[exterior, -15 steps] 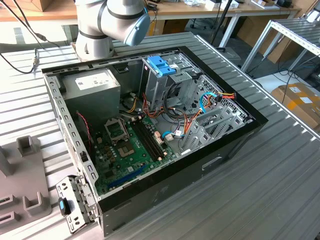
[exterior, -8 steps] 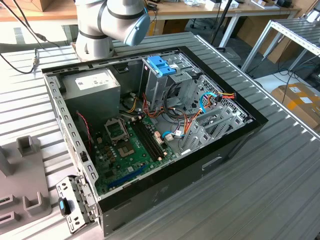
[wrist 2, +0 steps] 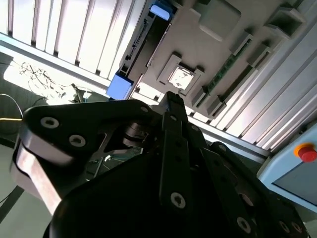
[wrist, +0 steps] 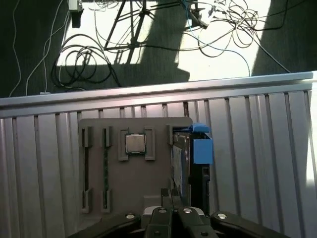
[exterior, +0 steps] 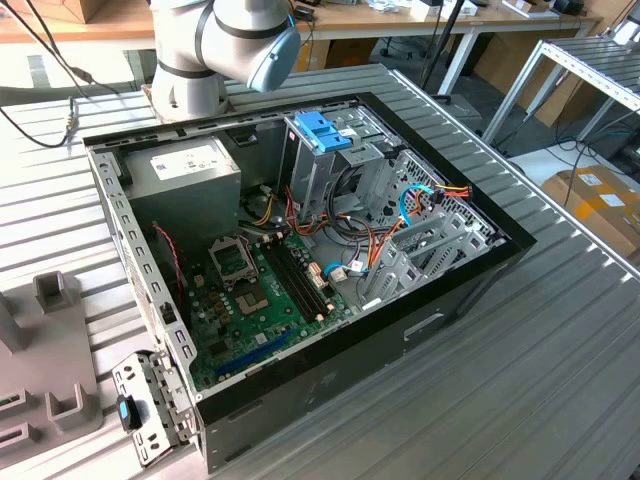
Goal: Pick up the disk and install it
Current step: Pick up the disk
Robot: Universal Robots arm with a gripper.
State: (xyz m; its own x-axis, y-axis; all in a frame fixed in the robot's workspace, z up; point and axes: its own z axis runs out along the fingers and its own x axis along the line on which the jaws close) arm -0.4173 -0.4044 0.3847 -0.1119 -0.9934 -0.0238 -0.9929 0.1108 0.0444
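Gripper: the gripper (wrist: 171,192) hangs over the grey tray (wrist: 133,183). Its fingers are drawn close together with nothing between them, and it touches nothing.
Disk: in the first wrist view the disk (wrist: 181,158) stands on its long edge in a slot along one side of the tray, apart from the gripper. A blue rail (wrist: 202,149) sits on its outer side.
Why on edge: standing upright, the disk probably offers its two flat faces to a pinch from above, which lying flat would not allow.
Tray contents: a processor (wrist: 134,144) sits in a framed pocket and memory sticks (wrist: 105,168) lie in long slots, all well apart from the disk. Each part seems to have its own seat so that it rests at a known place.
Tray position: it is on the ribbed metal table (exterior: 520,400) at the exterior view's left, near, just beside the computer case (exterior: 450,320).
Case: it lies on its side with the panel off, so the motherboard (exterior: 255,300) and bays face upward, likely to be reached from above.
Drive cage: the metal drive cage (exterior: 320,175), with a blue handle (exterior: 322,130) on top, stands at the far side of the case. It is to the exterior view's right of the power supply (exterior: 190,175), and I judge it the disk's likely seat.
Progress: the pick is not yet made, since the disk is in its slot and ungripped.
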